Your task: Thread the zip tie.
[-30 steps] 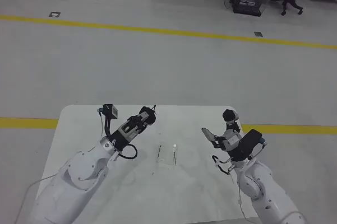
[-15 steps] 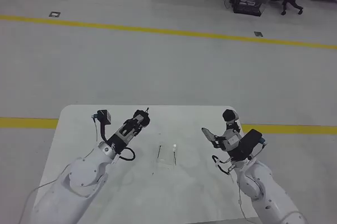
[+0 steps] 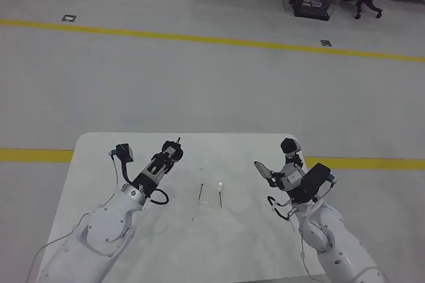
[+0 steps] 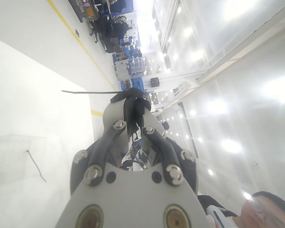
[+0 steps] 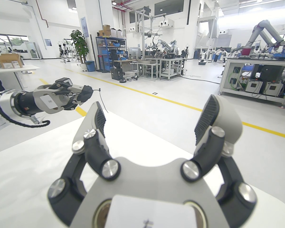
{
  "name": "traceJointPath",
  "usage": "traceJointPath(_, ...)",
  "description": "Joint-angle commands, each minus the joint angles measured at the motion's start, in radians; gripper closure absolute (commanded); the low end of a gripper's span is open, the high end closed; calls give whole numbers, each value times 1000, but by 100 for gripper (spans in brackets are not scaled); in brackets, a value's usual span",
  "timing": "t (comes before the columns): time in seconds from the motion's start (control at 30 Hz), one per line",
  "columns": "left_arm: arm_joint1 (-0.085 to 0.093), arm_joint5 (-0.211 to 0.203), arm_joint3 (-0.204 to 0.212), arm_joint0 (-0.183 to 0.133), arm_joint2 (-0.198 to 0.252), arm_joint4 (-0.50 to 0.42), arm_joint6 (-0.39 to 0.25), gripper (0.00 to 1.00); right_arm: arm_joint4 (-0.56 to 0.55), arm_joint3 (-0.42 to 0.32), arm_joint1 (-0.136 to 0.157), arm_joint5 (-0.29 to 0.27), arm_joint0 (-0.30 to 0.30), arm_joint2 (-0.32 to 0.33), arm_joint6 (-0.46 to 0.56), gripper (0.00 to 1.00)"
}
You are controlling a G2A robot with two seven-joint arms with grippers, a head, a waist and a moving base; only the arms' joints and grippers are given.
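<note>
White counter, top view: the left gripper is clenched on a black zip tie, held over the far half. Two loose ties lie mid-counter between the arms. The right gripper stands released, well apart. Left wrist view: the strap juts sideways from the closed fingertips, across the counter edge. Right wrist view: jaws spread wide; the held strap's tail shows uncovered just right of the left finger's tip.

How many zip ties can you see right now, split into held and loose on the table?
held zip tie, in the left gripper: 1
loose zip ties, on the table: 2
Total: 3 zip ties
</note>
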Motion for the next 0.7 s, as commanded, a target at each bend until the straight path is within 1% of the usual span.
traceJointPath(0.0, 0, 0, 0, 0, 0, 0, 0, 100, 0, 0, 0, 0, 0, 0, 0, 0)
traceJointPath(0.47, -1, 4, 2, 1, 2, -3, 3, 100, 0, 0, 0, 0, 0, 0, 0, 0)
traceJointPath(0.67, -2, 2, 16, 5, 1, 0, 11, 100, 0, 0, 0, 0, 0, 0, 0, 0)
